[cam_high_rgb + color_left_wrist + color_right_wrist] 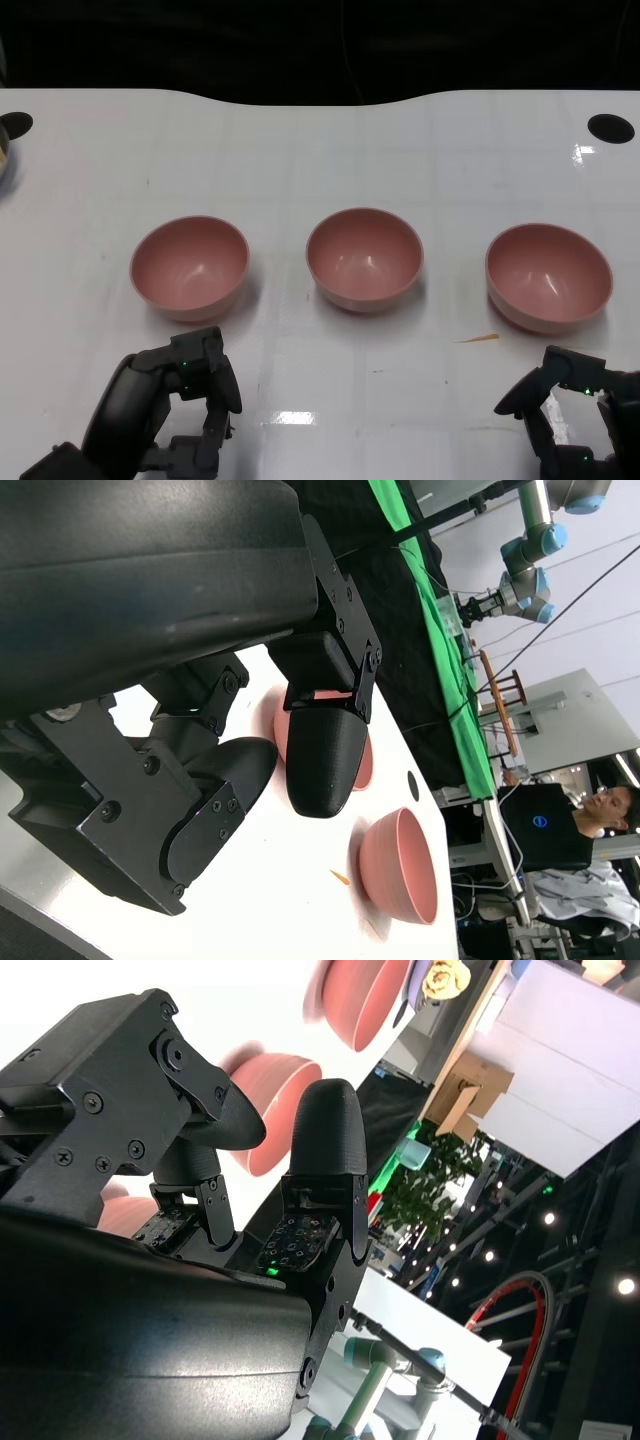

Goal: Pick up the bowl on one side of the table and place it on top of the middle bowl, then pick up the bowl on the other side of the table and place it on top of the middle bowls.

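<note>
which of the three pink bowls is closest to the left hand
The left bowl, directly ahead of the left hand; the middle bowl and right bowl sit farther right.

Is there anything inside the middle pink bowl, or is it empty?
Empty. The head view looks straight into the middle bowl and shows only its bare pink inside with a glint of light; it stands upright on the table.

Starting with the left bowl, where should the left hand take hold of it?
Probably the near rim of the left bowl, approached from directly behind, where the left hand sits. The bowl is upright and open, its smooth rounded wall offers little purchase, so pinch the rim, one finger inside. The middle bowl stands well apart.
</note>
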Available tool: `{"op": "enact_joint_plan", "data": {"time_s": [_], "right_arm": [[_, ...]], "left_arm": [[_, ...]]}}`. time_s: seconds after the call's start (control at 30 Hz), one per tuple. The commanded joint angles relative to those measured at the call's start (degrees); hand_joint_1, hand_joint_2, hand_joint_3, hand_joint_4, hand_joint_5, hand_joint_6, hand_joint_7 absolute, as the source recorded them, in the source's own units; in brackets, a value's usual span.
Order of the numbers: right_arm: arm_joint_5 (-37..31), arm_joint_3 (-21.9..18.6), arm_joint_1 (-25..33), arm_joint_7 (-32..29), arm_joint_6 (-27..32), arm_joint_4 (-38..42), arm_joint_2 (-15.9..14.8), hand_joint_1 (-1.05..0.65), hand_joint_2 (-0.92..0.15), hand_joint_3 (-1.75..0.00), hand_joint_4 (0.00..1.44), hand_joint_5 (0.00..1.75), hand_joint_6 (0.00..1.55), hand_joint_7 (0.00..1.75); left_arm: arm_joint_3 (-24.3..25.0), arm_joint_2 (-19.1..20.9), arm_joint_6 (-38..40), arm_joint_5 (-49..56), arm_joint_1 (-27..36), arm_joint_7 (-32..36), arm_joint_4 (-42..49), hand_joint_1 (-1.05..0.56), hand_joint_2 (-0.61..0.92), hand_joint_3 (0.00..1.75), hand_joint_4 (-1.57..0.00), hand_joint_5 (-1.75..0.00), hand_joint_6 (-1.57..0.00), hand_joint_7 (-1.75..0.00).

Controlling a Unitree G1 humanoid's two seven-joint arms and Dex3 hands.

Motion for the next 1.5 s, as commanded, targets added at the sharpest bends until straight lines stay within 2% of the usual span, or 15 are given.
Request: {"op": "enact_joint_plan", "data": {"time_s": [0.03,0.77,1.03,1.1,1.27,1.33,1.5], "right_arm": [[0.34,-0.79,0.4,-0.35,-0.49,-0.5,-0.73,0.01,-0.31,-1.38,0.87,1.43,0.9,1.09],[0.83,-0.42,1.09,0.19,1.08,-1.92,-0.56,-0.01,-0.3,-1.4,0.86,1.43,0.91,1.08],[1.46,-0.1,0.71,0.57,-0.13,-1.18,-0.58,0.01,-0.32,-1.39,0.86,1.43,0.9,1.08],[0.78,-0.25,0.79,0.23,0.11,-1.34,-0.37,0.0,-0.31,-1.39,0.86,1.43,0.9,1.09],[1.41,0.11,0.9,0.76,0.39,-1.3,-0.41,0.0,-0.32,-1.38,0.86,1.44,0.9,1.09],[1.67,0.21,0.91,0.94,0.38,-1.3,-0.44,0.01,-0.32,-1.37,0.85,1.45,0.89,1.09],[0.28,-0.29,1.15,0.14,0.18,-1.97,-0.37,-0.01,-0.34,-1.36,0.84,1.47,0.88,1.11]], "left_arm": [[0.27,0.88,-0.85,-0.23,0.3,0.12,0.01,-0.05,0.29,1.55,-0.9,-1.74,-0.85,-1.56],[0.27,0.94,-0.36,-0.47,0.5,0.03,-0.53,-0.06,0.28,1.56,-0.91,-1.73,-0.86,-1.54],[0.72,0.56,-0.77,0.45,0.6,1.55,-0.66,-0.06,0.28,1.55,-0.9,-1.72,-0.85,-1.53],[1.15,0.09,-1.35,0.97,0.56,2.9,-0.47,-0.07,0.29,1.51,-0.88,-1.68,-0.82,-1.47],[1.49,-0.11,-2.16,2.3,0.06,5.19,0.58,-0.1,0.36,1.31,-0.75,-1.44,-0.8,-1.1],[1.54,0.02,-2.51,3.13,-0.13,6.01,0.89,-0.12,0.45,1.1,-0.7,-1.33,-0.77,-0.94],[1.73,0.85,-3.05,6.61,-0.64,8.76,0.2,-0.18,0.69,0.58,-0.61,-0.95,-0.7,-0.36]]}}
